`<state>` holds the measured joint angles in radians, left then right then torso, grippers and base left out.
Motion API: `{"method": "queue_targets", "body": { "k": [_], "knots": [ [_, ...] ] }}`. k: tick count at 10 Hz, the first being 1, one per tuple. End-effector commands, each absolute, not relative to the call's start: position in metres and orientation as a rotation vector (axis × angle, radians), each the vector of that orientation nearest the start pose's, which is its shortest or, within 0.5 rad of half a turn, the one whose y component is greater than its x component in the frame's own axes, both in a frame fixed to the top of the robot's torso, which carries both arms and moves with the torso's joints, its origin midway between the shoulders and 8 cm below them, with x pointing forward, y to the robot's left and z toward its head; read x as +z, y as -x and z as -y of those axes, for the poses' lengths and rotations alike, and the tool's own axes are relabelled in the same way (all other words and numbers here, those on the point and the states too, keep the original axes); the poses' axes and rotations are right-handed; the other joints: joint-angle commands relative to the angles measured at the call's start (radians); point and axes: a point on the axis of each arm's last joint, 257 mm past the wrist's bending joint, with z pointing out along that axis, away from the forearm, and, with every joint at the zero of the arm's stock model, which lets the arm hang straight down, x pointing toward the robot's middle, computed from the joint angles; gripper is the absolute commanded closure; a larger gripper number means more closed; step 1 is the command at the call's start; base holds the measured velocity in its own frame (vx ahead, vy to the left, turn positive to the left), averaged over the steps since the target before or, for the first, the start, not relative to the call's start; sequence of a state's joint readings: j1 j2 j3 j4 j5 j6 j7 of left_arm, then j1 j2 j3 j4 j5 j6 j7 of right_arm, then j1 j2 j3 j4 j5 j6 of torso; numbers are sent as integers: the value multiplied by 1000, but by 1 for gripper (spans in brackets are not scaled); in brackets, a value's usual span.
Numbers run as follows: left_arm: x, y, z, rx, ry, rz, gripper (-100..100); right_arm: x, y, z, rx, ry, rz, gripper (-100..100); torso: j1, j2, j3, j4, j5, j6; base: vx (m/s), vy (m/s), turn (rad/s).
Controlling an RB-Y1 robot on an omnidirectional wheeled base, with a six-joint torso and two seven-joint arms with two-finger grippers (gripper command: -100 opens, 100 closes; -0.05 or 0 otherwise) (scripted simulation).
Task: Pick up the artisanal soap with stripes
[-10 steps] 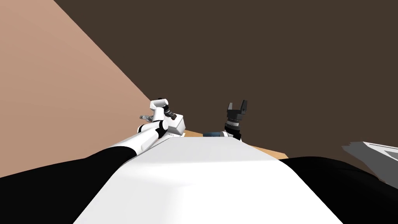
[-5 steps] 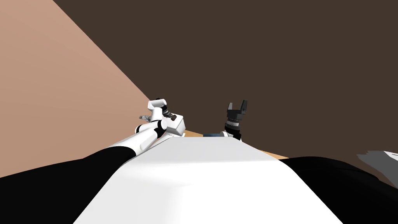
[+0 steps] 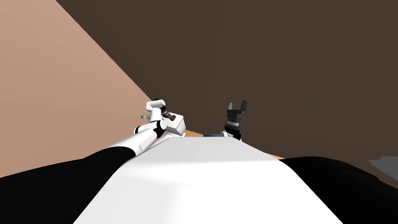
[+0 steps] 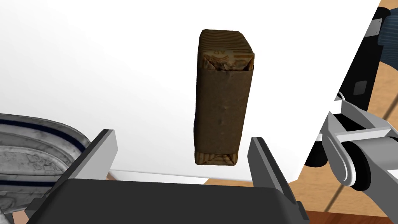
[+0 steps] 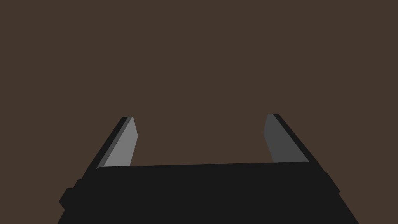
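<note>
The soap point(image 4: 223, 105) is a dark brown wrapped bar with faint stripes on its far end, lying on a white surface point(image 4: 116, 77). My left gripper point(image 4: 183, 138) hangs over it, open, and the bar's near end reaches in between the fingers without touching either. The bar lies closer to one finger point(image 4: 264, 163) than to the other. In the head view the left gripper point(image 3: 144, 116) is low beside the tan wall. My right gripper point(image 3: 237, 105) is raised and open, holding nothing, with both fingers point(image 5: 124, 144) facing a dark brown wall.
A grey metal dish point(image 4: 35, 147) with a dark blue rim sits beside the left gripper on the white surface. The surface's edge runs just under the fingers, with wooden floor point(image 4: 384, 89) beyond. A blue object point(image 3: 212, 134) and a grey shape point(image 3: 384, 165) show low in the head view.
My left hand has crept a little further out. The grey shape at the right edge has slid mostly out of the head view. Both grippers stay open.
</note>
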<state>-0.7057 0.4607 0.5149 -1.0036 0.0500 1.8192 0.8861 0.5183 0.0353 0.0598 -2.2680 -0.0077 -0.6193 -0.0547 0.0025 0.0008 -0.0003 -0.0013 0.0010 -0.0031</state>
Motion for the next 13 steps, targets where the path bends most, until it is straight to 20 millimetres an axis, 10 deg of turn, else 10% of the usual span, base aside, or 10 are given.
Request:
{"method": "queue_targets", "body": {
  "k": [1, 10, 11, 13],
  "knots": [
    [-303, -429, -444, -5, 3096, -379, -100, 35, -326, 264, 1428, -640, -497, 0, 0, 0, 0, 0, 0, 0, 0, 0, 0],
    [-321, -426, -443, -4, 3092, -393, -100, 35, -326, 264, 1428, -640, -497, 0, 0, 0, 0, 0, 0, 0, 4, 0, 2],
    [-321, -426, -443, -6, 3091, -394, 100, 35, -326, 264, 1428, -640, -497, 0, 0, 0, 0, 0, 0, 0, 0, 0, 0],
    [-321, -426, -443, -5, 3092, -395, 100, 35, -326, 264, 1428, -640, -497, 0, 2, 0, 0, 0, 0, -1, 0, 0, 0]
  ]
}}
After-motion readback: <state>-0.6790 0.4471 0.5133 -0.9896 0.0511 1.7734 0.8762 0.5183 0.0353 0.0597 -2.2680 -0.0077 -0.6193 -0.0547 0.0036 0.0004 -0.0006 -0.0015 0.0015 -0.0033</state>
